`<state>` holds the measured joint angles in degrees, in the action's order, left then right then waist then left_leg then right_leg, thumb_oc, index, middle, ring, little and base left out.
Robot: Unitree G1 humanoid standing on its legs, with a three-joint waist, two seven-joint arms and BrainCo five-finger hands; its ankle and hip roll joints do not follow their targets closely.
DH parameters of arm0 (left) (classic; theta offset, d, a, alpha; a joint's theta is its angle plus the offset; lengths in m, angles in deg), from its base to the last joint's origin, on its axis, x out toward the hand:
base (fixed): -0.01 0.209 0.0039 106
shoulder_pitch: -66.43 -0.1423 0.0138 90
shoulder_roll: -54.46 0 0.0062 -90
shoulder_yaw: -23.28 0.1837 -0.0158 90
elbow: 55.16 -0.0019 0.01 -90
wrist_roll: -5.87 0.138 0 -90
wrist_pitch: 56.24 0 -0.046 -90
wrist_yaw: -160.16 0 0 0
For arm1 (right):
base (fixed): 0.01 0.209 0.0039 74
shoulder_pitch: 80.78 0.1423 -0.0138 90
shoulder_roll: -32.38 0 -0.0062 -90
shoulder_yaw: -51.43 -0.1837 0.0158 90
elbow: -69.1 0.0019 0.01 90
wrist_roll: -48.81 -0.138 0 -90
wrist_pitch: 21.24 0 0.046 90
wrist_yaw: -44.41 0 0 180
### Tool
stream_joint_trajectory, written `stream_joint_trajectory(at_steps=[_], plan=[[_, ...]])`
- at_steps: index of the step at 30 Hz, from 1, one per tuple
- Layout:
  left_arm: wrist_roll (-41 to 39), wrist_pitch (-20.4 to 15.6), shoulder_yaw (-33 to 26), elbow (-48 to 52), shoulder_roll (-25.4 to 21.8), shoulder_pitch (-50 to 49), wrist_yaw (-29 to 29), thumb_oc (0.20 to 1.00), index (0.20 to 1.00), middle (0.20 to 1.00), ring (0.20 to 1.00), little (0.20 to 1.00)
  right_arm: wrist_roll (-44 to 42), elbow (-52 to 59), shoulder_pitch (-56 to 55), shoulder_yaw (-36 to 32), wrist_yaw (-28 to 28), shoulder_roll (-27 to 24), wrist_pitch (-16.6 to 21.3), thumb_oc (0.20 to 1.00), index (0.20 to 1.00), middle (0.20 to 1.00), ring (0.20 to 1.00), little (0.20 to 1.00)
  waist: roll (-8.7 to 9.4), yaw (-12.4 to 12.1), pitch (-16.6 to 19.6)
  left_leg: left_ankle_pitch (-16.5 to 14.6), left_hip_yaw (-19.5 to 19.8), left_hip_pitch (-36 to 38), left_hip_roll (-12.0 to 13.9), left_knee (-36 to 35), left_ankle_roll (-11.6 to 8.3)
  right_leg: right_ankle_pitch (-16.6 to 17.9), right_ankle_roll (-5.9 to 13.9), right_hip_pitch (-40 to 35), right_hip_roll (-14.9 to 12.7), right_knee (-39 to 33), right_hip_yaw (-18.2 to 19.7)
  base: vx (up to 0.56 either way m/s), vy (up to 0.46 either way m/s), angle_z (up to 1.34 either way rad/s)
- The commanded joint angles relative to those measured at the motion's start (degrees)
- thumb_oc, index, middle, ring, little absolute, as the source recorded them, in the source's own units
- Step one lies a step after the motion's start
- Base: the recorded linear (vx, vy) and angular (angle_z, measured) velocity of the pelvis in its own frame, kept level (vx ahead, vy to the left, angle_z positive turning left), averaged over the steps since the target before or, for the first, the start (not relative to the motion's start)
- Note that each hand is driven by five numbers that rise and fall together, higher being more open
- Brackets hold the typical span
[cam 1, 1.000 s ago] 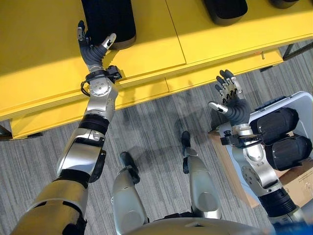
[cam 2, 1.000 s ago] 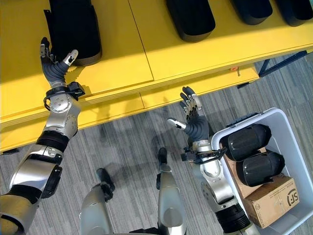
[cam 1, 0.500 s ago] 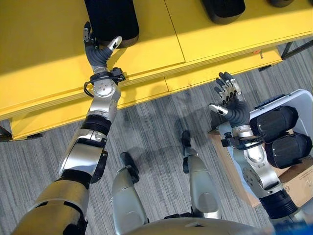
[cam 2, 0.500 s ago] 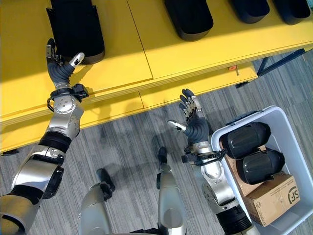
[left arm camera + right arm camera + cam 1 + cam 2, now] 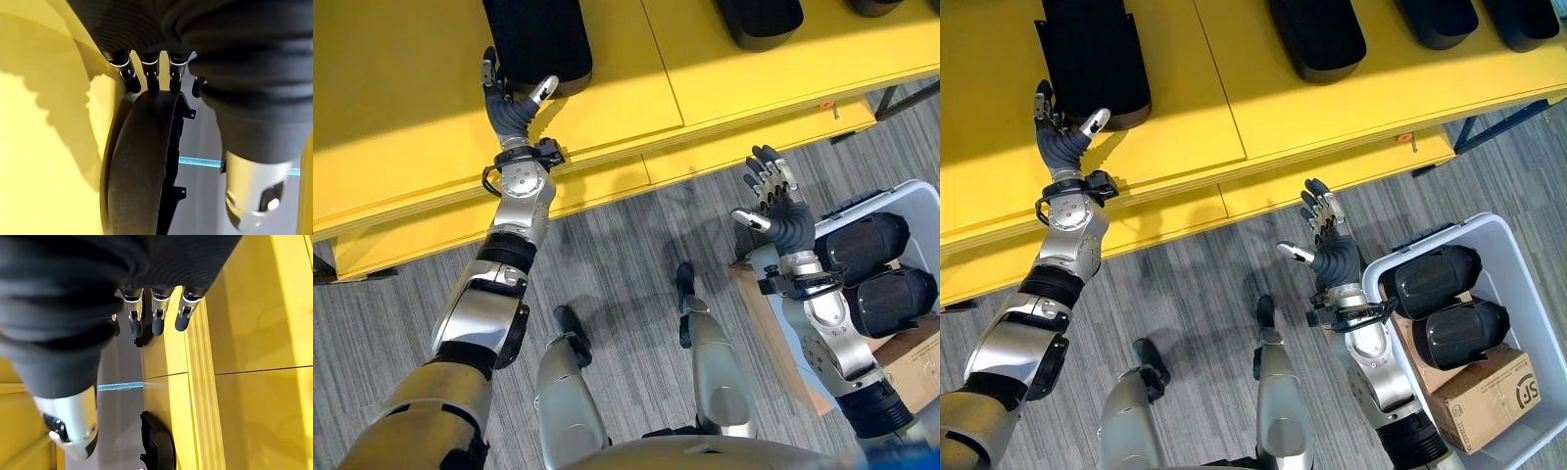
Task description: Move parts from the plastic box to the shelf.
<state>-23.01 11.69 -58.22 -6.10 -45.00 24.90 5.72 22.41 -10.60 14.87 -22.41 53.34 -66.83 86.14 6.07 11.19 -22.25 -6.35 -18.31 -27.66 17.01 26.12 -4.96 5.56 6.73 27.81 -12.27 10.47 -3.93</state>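
A long black part (image 5: 536, 39) lies on the yellow shelf (image 5: 1332, 108). My left hand (image 5: 512, 108) reaches up to its near end with straight fingers and the thumb spread beside it. In the left wrist view the fingertips (image 5: 149, 81) touch the rim of the black part (image 5: 142, 166). My right hand (image 5: 781, 211) is open above the floor, just left of the white plastic box (image 5: 1518, 269). Two black parts (image 5: 1430, 279) (image 5: 1459, 333) lie side by side in that box. In the right wrist view its fingers (image 5: 159, 316) are straight and hold nothing.
Three more black parts (image 5: 1317, 34) (image 5: 1440, 20) (image 5: 1528, 20) sit in a row further right on the shelf. A cardboard box (image 5: 1489, 392) lies in the plastic box under the parts. Grey striped floor runs between shelf and box.
My left hand has edged a little closer to the black part on the shelf. The right hand has hardly moved. The view has shifted slightly.
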Motion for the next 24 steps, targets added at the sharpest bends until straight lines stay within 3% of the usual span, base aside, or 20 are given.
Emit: stream_joint_trajectory(at_steps=[1,8,9,11,15,16,17,18,21,24], plan=[[-3.5,-1.4,-3.5,2.0,0.6,-7.1,-0.4,1.000,1.000,1.000,1.000,1.000,-0.6,6.1,-1.0,-4.2,-0.1,-1.6,3.3,1.000,1.000,1.000,1.000,1.000,-0.58,-1.0,0.3,0.7,6.3,-0.7,2.1,-0.3,-3.58,-5.0,2.82,-4.5,-3.8,5.9,-0.8,0.00,0.000,0.00],[-2.4,-2.0,-6.5,6.9,-0.3,-12.9,-0.1,1.000,1.000,1.000,1.000,1.000,-0.1,6.5,-1.4,-5.0,-0.1,-1.5,3.3,1.000,1.000,1.000,1.000,1.000,-0.73,-1.7,0.3,0.7,6.5,-0.7,1.9,-0.4,-3.51,-5.0,2.71,-4.7,-3.8,5.9,-0.9,0.00,-0.001,0.00],[-2.9,-2.8,-11.1,12.5,-0.7,-23.5,-2.2,1.000,1.000,1.000,1.000,1.000,0.4,6.7,-2.0,-7.2,-0.3,-1.3,3.1,1.000,1.000,1.000,1.000,1.000,-0.99,-3.5,0.3,0.8,7.0,-0.3,1.7,-0.7,-3.32,-4.9,2.63,-5.8,-4.1,5.5,-1.6,0.00,0.000,0.00],[-2.5,-2.8,-12.7,15.3,-0.2,-28.1,-3.2,1.000,1.000,1.000,1.000,1.000,0.4,6.8,-2.5,-7.6,-0.9,-1.4,2.8,1.000,1.000,1.000,1.000,1.000,-1.19,-3.9,0.7,0.8,7.2,0.0,1.5,-0.9,-3.23,-4.9,2.64,-6.4,-4.3,5.3,-1.9,0.01,0.002,0.00],[-2.5,-2.8,-12.7,15.3,-0.2,-28.1,-3.2,1.000,1.000,1.000,1.000,1.000,0.4,6.8,-2.5,-7.6,-0.9,-1.4,2.8,1.000,1.000,1.000,1.000,1.000,-1.19,-3.9,0.7,0.8,7.2,0.0,1.5,-0.9,-3.23,-4.9,2.64,-6.4,-4.3,5.3,-1.9,-0.01,0.004,0.08],[-3.2,-2.8,-14.7,19.5,1.3,-36.4,-6.8,1.000,1.000,1.000,1.000,1.000,0.9,6.7,-2.7,-9.3,-1.6,-1.3,2.3,1.000,1.000,1.000,1.000,1.000,-1.40,-5.5,1.1,2.4,7.3,0.1,0.7,-1.9,-2.25,-3.4,2.27,-7.7,-4.9,3.9,-2.7,0.02,0.009,0.10],[-3.1,-2.6,-14.8,19.8,1.4,-37.0,-6.9,1.000,1.000,1.000,1.000,1.000,0.9,6.7,-3.0,-9.2,-1.6,-1.4,2.3,1.000,1.000,1.000,1.000,1.000,-1.59,-5.3,1.4,0.9,7.8,0.9,0.8,-1.7,-2.89,-4.6,2.68,-8.6,-4.8,4.1,-2.7,0.04,0.029,0.18],[-3.7,-1.7,-13.9,24.8,3.4,-43.2,-10.9,1.000,1.000,1.000,1.000,1.000,1.5,6.8,-3.2,-9.9,-2.3,-1.3,1.5,1.000,1.000,1.000,1.000,1.000,-1.92,-6.6,2.6,1.5,8.7,2.3,-0.3,-3.7,-2.51,-3.6,2.94,-11.3,-5.5,1.6,-3.8,0.03,0.031,0.25],[-5.1,-0.4,-11.1,30.3,4.5,-48.1,-16.1,1.000,1.000,1.000,1.000,1.000,2.5,6.4,-3.5,-10.9,-2.7,-1.0,0.9,1.000,1.000,1.000,1.000,1.000,-2.01,-7.5,4.6,4.3,9.5,4.2,-2.7,-7.3,-1.53,-0.4,3.23,-15.0,-6.9,-2.8,-6.0,-0.02,0.063,0.76],[-2.9,0.3,-9.7,35.8,2.7,-51.5,-19.7,1.000,1.000,1.000,1.000,1.000,3.1,6.0,-4.0,-11.4,-3.3,-0.5,0.5,1.000,1.000,1.000,1.000,1.000,-1.79,-8.0,6.7,4.0,9.7,6.6,-5.1,-9.4,-0.74,3.0,4.66,-18.5,-8.7,-6.4,-7.4,0.01,0.136,0.41]])
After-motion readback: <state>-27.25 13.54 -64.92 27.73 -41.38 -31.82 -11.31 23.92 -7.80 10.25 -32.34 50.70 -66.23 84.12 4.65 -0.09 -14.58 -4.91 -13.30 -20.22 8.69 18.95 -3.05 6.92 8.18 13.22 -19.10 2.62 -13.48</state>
